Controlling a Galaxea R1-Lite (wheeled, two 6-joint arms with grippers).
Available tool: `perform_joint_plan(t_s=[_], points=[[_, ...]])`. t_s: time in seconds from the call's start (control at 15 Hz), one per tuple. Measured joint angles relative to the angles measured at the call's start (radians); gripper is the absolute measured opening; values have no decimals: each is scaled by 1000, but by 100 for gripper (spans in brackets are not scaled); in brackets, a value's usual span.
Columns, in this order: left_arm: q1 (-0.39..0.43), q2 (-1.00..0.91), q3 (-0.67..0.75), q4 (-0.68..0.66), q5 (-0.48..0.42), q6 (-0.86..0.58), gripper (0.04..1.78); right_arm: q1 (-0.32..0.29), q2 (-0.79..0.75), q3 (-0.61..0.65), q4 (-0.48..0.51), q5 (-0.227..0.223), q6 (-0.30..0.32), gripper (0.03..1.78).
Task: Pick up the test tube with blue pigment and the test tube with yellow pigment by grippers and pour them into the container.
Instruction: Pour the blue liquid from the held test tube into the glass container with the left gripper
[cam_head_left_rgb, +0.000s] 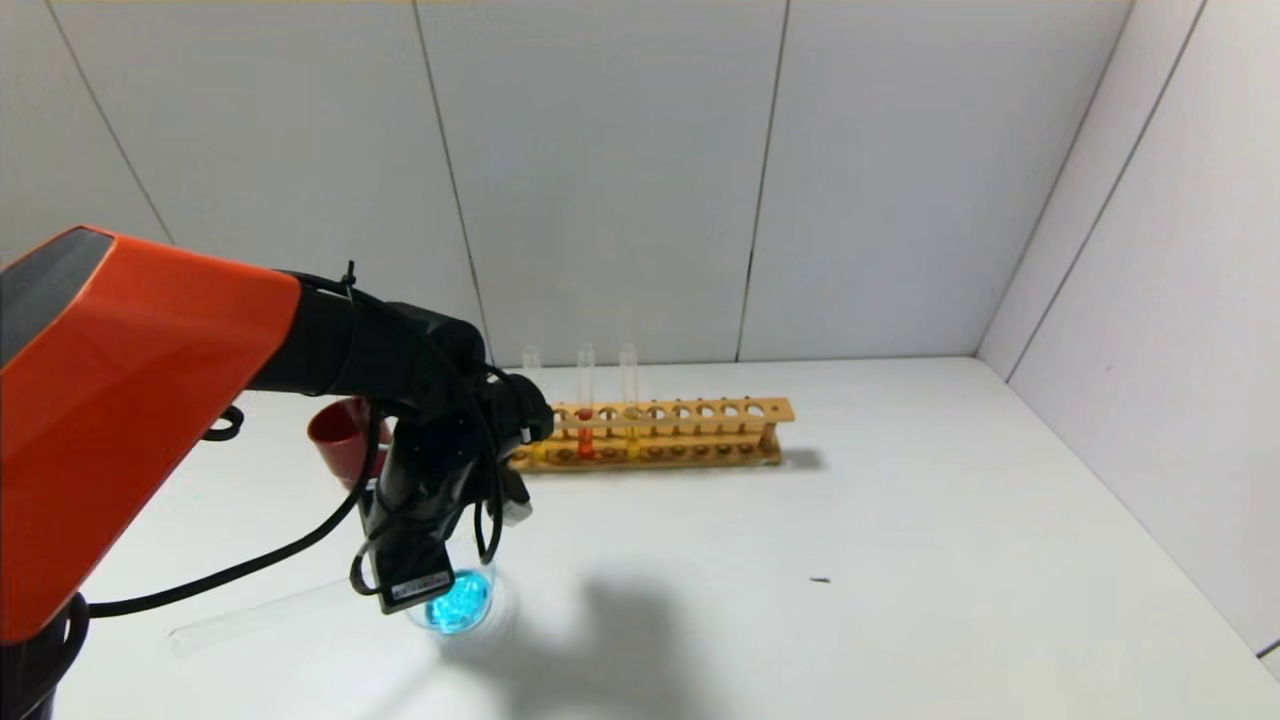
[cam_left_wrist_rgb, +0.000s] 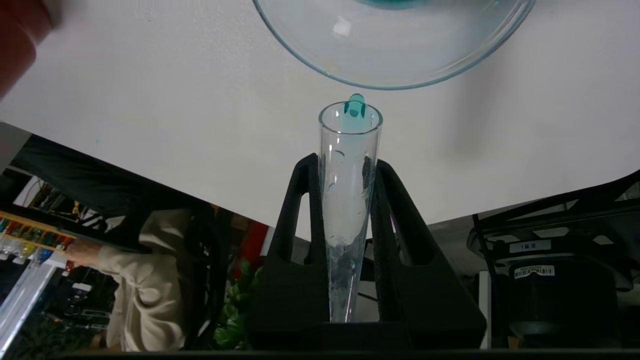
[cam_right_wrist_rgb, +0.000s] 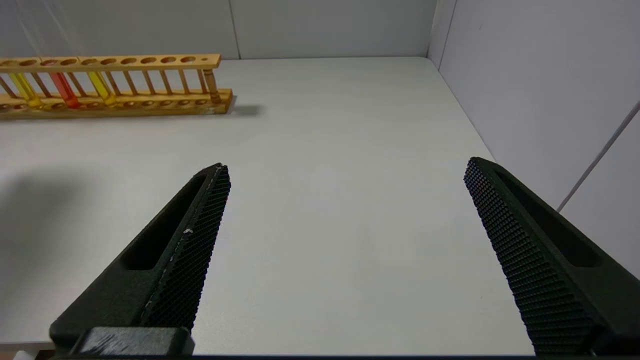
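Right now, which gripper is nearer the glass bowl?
Left. The left gripper holds the near-empty tube tipped at the bowl; the right gripper hangs open, far from it.

- My left gripper (cam_left_wrist_rgb: 345, 165), shut tight on the test tube with blue pigment (cam_left_wrist_rgb: 346, 210), hangs over the container (cam_head_left_rgb: 460, 598), so that spot is taken.
- The red cup (cam_head_left_rgb: 338, 436) and wooden rack (cam_head_left_rgb: 655, 433) block the back.
- The held tube is in the way on the left.
- The table's right side (cam_head_left_rgb: 950, 560) is wide open for me.

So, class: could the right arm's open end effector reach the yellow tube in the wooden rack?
Probably yes: bare white table lies between the end effector and the yellow-liquid glass tube.
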Motion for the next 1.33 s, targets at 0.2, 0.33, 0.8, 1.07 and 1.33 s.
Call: perform_joint_plan(t_s=[0.2, 0.33, 0.8, 1.07, 1.33], points=[[-24, 39, -29, 25, 30, -9, 30, 0, 0, 0, 0, 0, 0, 171], [-52, 64, -42, 44, 31, -19, 30, 0, 0, 0, 0, 0, 0, 171], [-55, 101, -80, 76, 39, -22, 30, 0, 0, 0, 0, 0, 0, 171], [-58, 105, -84, 81, 39, -23, 30, 0, 0, 0, 0, 0, 0, 171], [-60, 105, -90, 101, 56, -22, 30, 0, 0, 0, 0, 0, 0, 171]])
